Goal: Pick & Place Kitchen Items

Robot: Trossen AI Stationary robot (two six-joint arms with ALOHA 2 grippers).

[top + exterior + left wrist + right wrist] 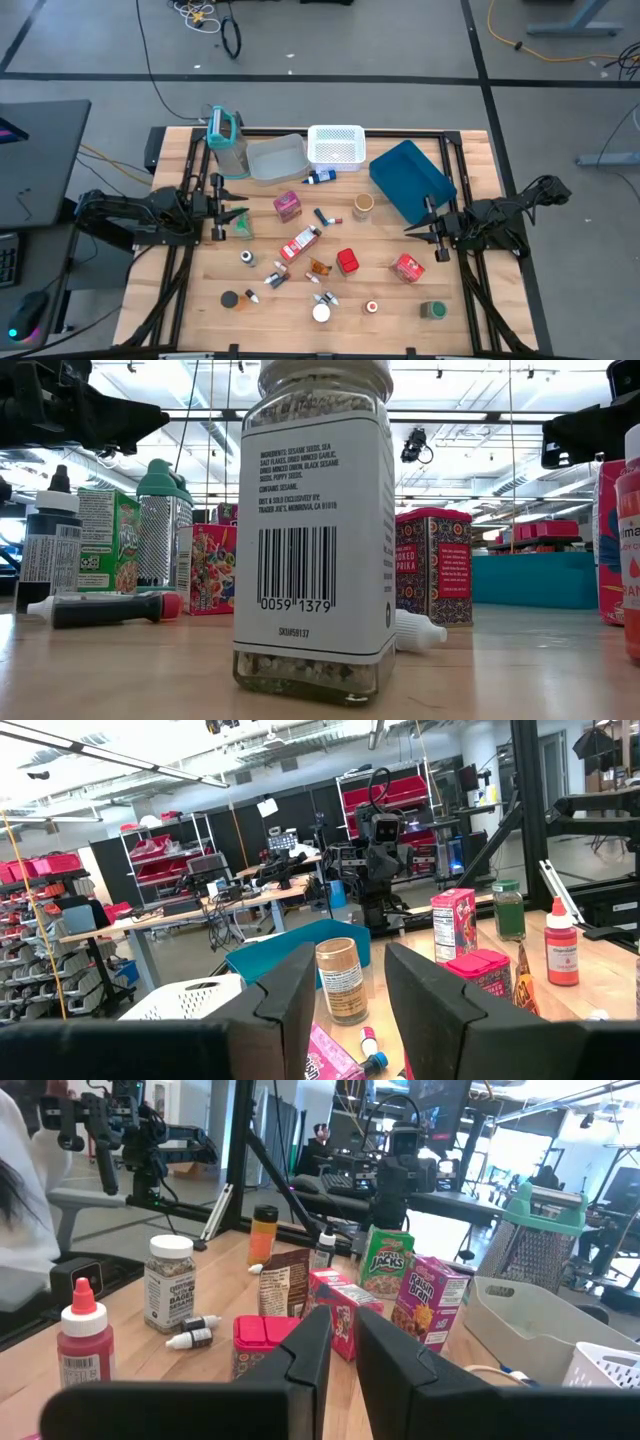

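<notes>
Hovering empty at opposite table edges, the left gripper [232, 214] stands slightly parted and the right gripper [425, 228] nearly closed, apparently poised before picking the scattered small kitchen items [300, 242].

Kitchen items [300, 243] lie scattered between both idle tools.

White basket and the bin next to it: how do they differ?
The basket is bright white with mesh walls; the bin is greyish, opaque plastic with plain solid walls. In the high view the basket sits square to the table edge, while the bin is turned slightly askew. Both are open-topped rectangular containers, side by side at the far edge.
</notes>
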